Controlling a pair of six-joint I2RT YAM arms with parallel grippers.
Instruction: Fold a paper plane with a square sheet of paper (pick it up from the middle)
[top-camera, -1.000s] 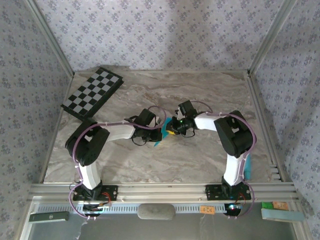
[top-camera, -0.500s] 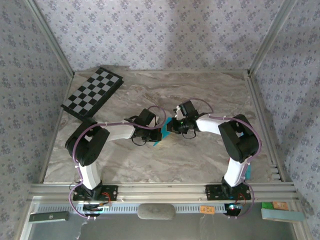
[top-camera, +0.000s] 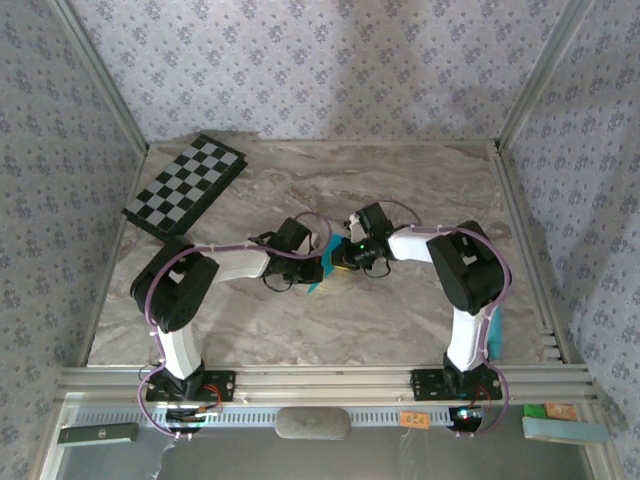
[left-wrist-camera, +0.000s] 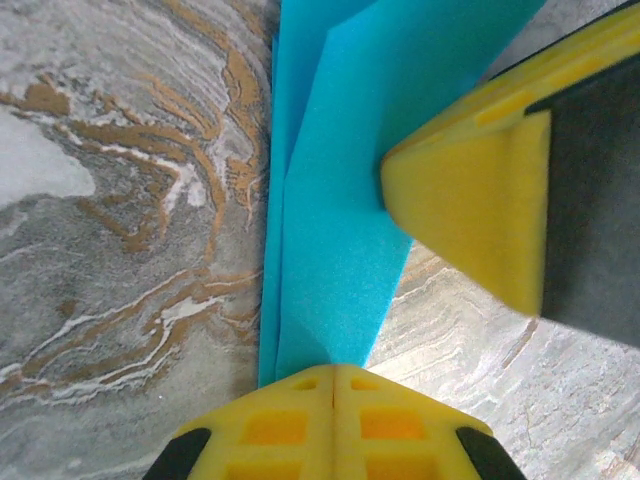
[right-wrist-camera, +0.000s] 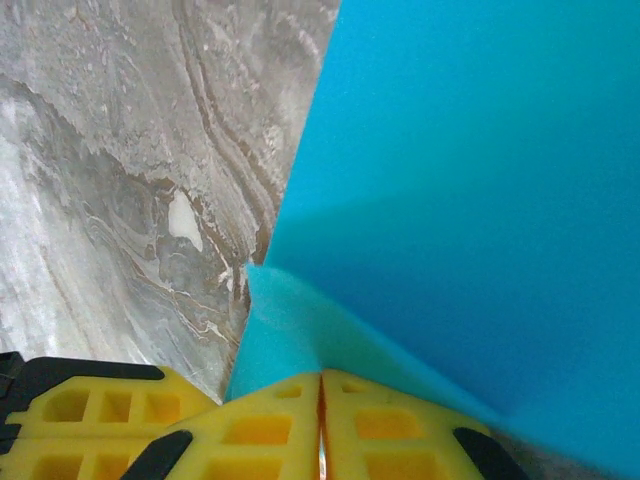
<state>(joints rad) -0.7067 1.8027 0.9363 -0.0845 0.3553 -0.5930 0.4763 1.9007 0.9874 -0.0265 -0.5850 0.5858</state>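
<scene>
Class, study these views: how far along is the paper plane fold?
Done: the blue paper already shows a lengthwise crease and overlapping layers. In hand: the left gripper and right gripper, fingers shut, both pinch it over the marble table. Left: no pointed dart shape yet; further creases seem needed.

Both arms share one build: white tubular links between bulky black joint housings. The left arm (top-camera: 215, 262) and the right arm (top-camera: 440, 250) each carry looping pale purple cables (top-camera: 150, 300). Black base plates (top-camera: 185, 385) sit at the near edge of the surface (top-camera: 400, 330), with red wiring beside them. The left claw (left-wrist-camera: 333, 400) and the right claw (right-wrist-camera: 321, 420) have bright yellow fingers (left-wrist-camera: 270, 430), moulded with rectangular pockets and backed by black parts.
</scene>
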